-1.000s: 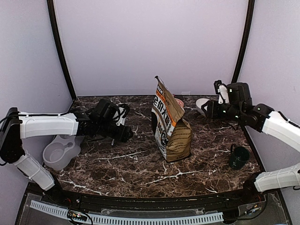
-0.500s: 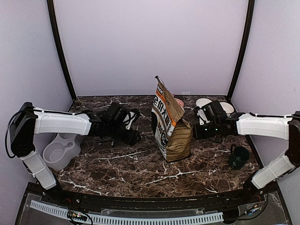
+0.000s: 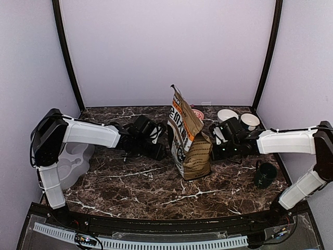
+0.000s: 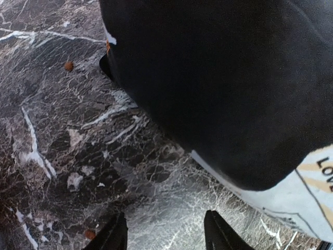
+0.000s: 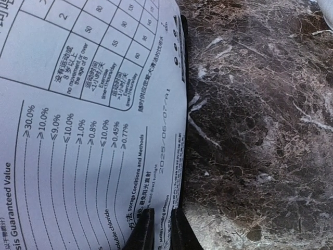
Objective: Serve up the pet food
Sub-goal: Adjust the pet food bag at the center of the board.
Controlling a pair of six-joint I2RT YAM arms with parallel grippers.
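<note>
A dark marble table (image 3: 130,182) carries an upright printed dog-food bag (image 3: 190,146) at its middle and a grey double bowl (image 3: 75,166) at its left edge. The left gripper (image 4: 165,213) sits just beside the bag's left face, fingers apart and empty. The right gripper (image 5: 161,211) pinches the bag's right edge. The only pet food (image 4: 68,65) showing is two loose pellets on the marble near the bag's base.

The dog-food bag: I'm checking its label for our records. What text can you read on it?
"sis Guaranteed Value", cut off at the frame edge, on the dog-food bag, right wrist view
"≥30.0%", heading a column of percentages
"Storage Conditions and Methods"
"2025/06/07-A1", a date code, last characters unsure
Top view: large Chinese front print, too small to read
</note>
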